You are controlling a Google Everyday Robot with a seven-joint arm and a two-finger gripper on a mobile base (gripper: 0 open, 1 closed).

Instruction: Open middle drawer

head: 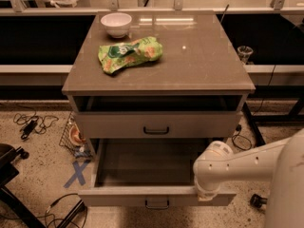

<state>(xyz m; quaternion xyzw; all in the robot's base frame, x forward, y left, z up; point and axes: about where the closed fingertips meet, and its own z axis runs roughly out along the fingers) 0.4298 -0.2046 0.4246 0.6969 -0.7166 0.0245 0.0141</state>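
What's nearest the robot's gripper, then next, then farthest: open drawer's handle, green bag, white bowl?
The gripper is at the middle drawer front rim.
1. Drawer handle, low on that front.
2. Green snack bag, on the tabletop.
3. White bowl, far tabletop corner.

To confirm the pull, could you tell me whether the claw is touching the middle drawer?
Cannot tell. In the camera view the claw sits at the middle drawer's front edge, hidden under the wrist.

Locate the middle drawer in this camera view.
In the camera view the middle drawer sits low and centre, pulled out beneath the taller-fronted drawer. The gripper is at the right part of its front edge.
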